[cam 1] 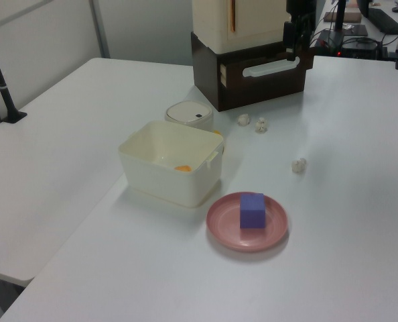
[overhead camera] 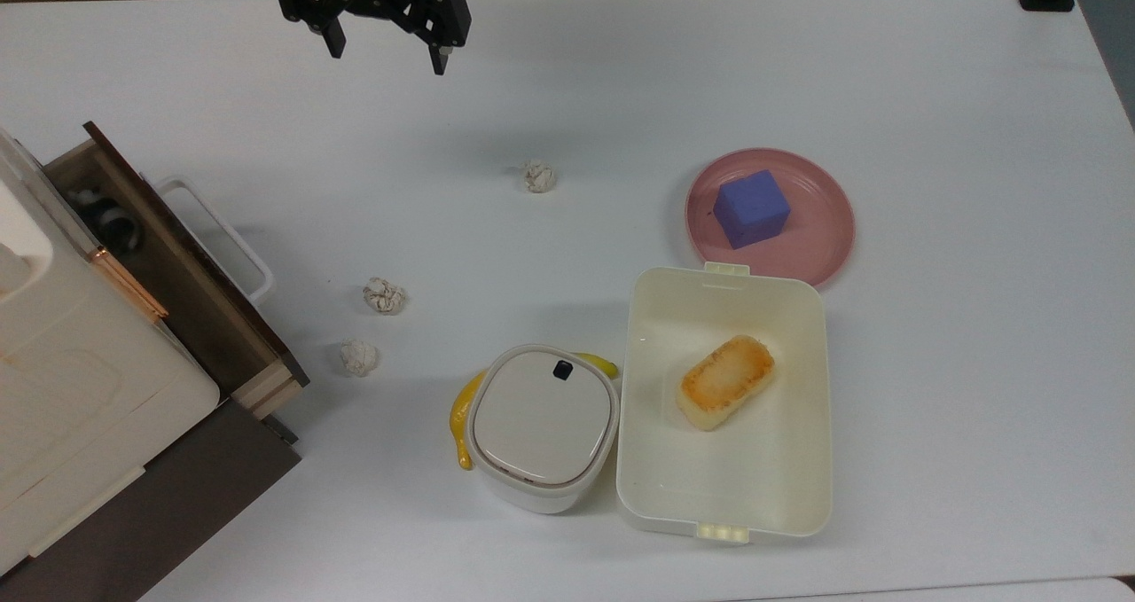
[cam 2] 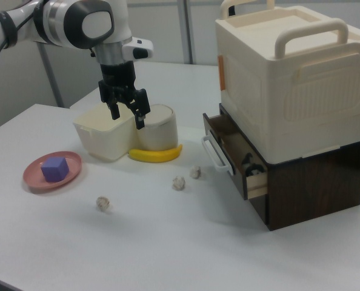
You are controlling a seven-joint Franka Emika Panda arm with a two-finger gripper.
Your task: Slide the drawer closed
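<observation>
Low in the right view: a paper ball (cam 2: 103, 203) on the white desk (cam 2: 168, 248), a pink plate (cam 2: 51, 170) with a purple cube (cam 2: 54, 168) at left. At right, the drawer (cam 2: 231, 156) pulled partly out of the dark cabinet (cam 2: 316, 182), white handle (cam 2: 211, 155) forward. Farther back, lunch box (cam 2: 104, 137), banana (cam 2: 156, 154). Above them, the hand (cam 2: 126, 113), fingers spread, holding nothing.

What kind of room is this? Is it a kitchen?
Probably a robot lab, not a kitchen. A robot arm's tool hangs over a plain white table, things like a purple cube are laid out, and electronics and cables sit behind.
</observation>
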